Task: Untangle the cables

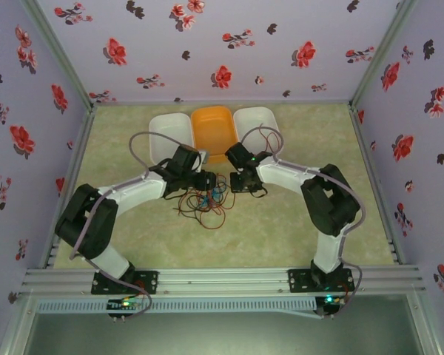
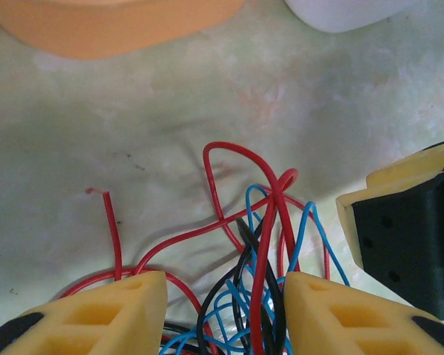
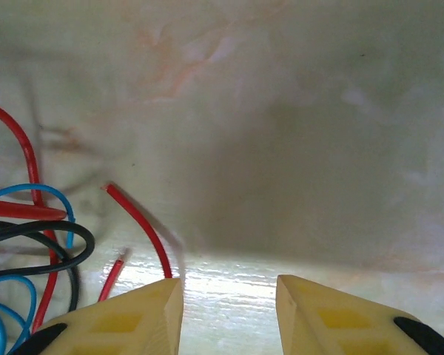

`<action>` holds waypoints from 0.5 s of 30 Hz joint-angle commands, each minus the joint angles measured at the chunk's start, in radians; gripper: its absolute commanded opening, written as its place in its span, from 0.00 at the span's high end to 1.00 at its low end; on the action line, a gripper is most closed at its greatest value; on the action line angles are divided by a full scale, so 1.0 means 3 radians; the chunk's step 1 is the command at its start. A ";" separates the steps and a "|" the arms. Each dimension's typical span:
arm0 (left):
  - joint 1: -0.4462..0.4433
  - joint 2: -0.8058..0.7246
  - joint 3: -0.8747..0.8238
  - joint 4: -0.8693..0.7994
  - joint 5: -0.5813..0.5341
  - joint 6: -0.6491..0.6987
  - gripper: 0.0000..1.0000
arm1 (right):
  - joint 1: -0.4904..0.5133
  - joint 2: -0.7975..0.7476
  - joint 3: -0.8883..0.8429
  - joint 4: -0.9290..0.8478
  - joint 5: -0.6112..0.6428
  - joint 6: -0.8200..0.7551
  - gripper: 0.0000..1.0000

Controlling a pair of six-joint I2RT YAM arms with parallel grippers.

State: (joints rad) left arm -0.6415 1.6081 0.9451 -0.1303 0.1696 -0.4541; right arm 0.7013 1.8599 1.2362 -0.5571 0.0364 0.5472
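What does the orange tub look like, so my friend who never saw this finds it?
On the pale green table, look past the cable tangle to the far edge, where three tubs stand in a row. The orange tub is the middle one, between the left white tub and the right white tub. It alone is brightly coloured.

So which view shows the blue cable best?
Left wrist: the blue cable loops close up, clearly traceable. Right wrist catches its blue arcs at the left edge; top external gives a tiny blue fleck.
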 commanded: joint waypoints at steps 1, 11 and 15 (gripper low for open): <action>-0.0004 0.0032 -0.0082 0.0096 0.0051 -0.0101 0.56 | 0.0062 0.0076 0.0108 -0.0029 -0.0043 0.0006 0.61; -0.0001 0.0030 -0.0103 0.0167 0.0018 -0.0142 0.57 | 0.0174 0.0294 0.0154 -0.0017 0.0005 -0.0015 0.62; 0.0001 0.0010 -0.0129 0.0169 -0.0017 -0.0161 0.63 | 0.0183 0.0358 0.0151 -0.0030 0.0054 0.0005 0.68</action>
State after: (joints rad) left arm -0.6415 1.6081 0.9211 -0.0860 0.1688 -0.4881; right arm 0.7490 1.9343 1.2663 -0.5552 0.0387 0.5488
